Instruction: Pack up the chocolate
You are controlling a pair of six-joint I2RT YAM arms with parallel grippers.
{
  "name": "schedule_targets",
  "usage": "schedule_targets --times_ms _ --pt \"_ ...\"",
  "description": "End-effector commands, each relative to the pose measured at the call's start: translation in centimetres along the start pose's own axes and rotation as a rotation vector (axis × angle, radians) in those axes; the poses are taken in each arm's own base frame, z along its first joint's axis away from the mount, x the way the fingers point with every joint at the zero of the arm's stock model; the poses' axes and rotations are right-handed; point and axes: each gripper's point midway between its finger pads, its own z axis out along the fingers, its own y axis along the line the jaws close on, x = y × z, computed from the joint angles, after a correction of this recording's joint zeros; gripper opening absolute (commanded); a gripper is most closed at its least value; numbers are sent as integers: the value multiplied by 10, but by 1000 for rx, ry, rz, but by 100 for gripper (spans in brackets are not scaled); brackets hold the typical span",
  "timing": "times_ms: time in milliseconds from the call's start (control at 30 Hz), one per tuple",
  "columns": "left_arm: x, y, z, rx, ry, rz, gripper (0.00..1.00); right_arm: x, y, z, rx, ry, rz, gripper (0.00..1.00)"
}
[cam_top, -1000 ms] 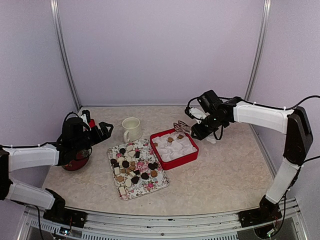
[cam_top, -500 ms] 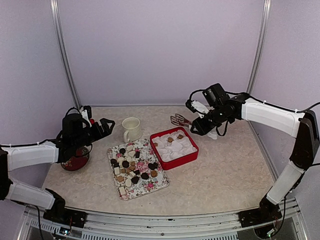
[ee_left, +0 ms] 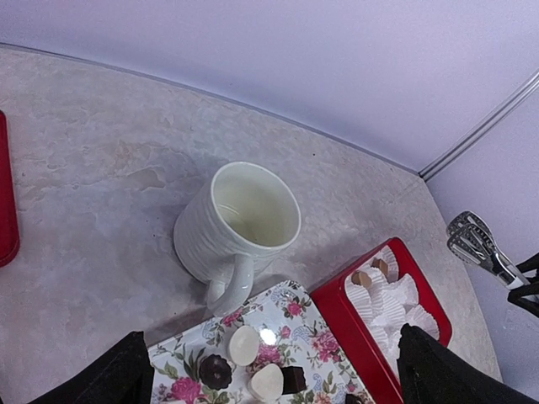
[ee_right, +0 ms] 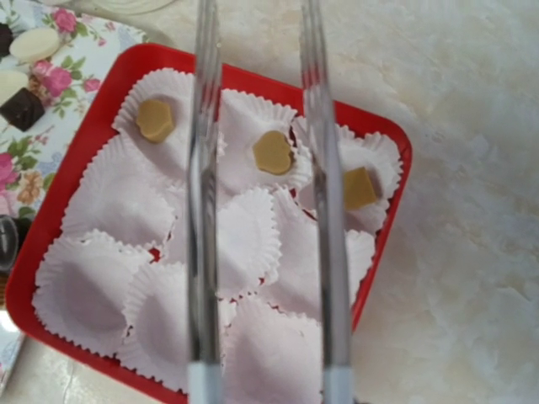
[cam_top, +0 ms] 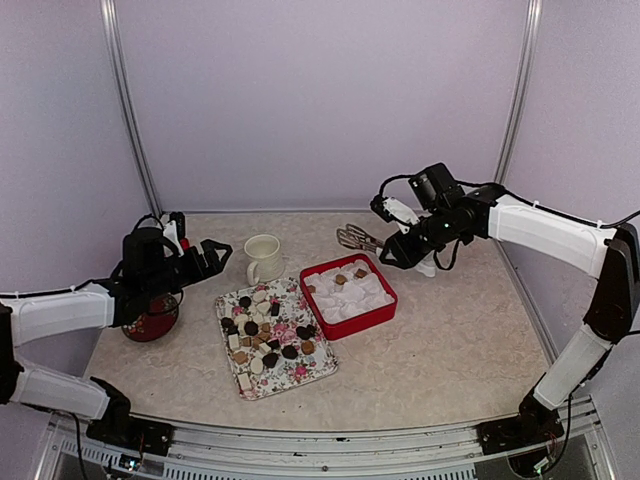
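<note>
From above, most of the chocolate (cam_top: 262, 335) lies crowded on the tray (cam_top: 300, 378), with a few tan pieces in the box (cam_top: 356, 326) just beside it. The right gripper (cam_top: 393, 252) pinches the tongs (cam_top: 354, 238) over the box's far corner. The left gripper (cam_top: 208, 256) hangs spread and empty near the mug (cam_top: 263, 257). We judge that a careless left swing could knock that mug onto the tray.

At the left wrist, the fingers (ee_left: 109, 374) stand wide apart with nothing between them, the mug ahead.

At the right wrist, the tongs' blades stand apart and empty above the liners (ee_right: 244, 240), three of which hold tan pieces. We fear the thin blades could snag a light liner and drag it out, or tip a seated piece. On the packed tray, closing blades might shove neighbours aside. A smooth sweet could also slip from the metal midway and drop onto the table (cam_top: 450, 340).
</note>
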Motion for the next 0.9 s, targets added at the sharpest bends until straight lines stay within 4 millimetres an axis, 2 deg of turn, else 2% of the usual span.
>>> schedule_targets --times_ms 0,100,333,567,867 --pt "4 0 -6 21 8 4 99 -21 12 -16 -28 -71 -42 36" --pt "3 -1 -8 23 3 19 99 -22 20 -15 -44 -73 -56 36" --pt "-16 -8 -14 24 -38 20 99 -20 45 -14 -87 -69 -105 36" --pt "-13 -3 -12 9 -36 9 99 -9 78 -11 -144 -38 -160 36" --pt "-8 2 -10 -3 -27 6 99 2 130 -9 -259 -8 -215 37"
